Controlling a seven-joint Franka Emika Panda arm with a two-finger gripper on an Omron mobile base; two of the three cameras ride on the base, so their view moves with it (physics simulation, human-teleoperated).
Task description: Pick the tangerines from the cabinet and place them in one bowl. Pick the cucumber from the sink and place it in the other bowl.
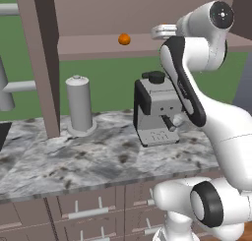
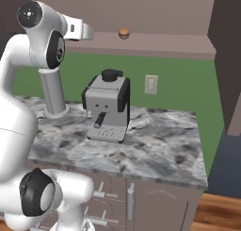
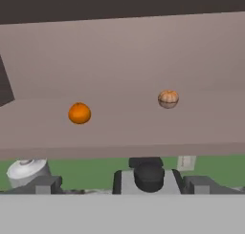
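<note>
Two tangerines lie on the shelf of the open mauve-brown cabinet [image 1: 88, 45]. The bright orange tangerine [image 3: 79, 113] [image 1: 124, 39] is on the left. The duller tan tangerine [image 3: 168, 99] [image 2: 124, 33] sits to its right and further back. My gripper [image 3: 122, 185] is raised level with the shelf edge and faces the fruits from a short distance. It is open, its fingertips [image 3: 45, 184] wide apart with nothing between them. My hand [image 2: 80, 29] hangs left of the tan fruit. The bowls and the cucumber are out of view. I cannot tell whether the black corner [image 1: 3, 134] at the counter's far left is the sink.
A grey coffee machine [image 1: 157, 109] [image 2: 107, 107] stands on the marble counter [image 1: 74, 161] right below my hand. A tall grey canister [image 1: 79, 105] stands to its left by the cabinet's side panel [image 1: 42, 63]. A wall outlet [image 2: 150, 84] is behind. Drawers with metal handles [image 1: 83, 213] run below.
</note>
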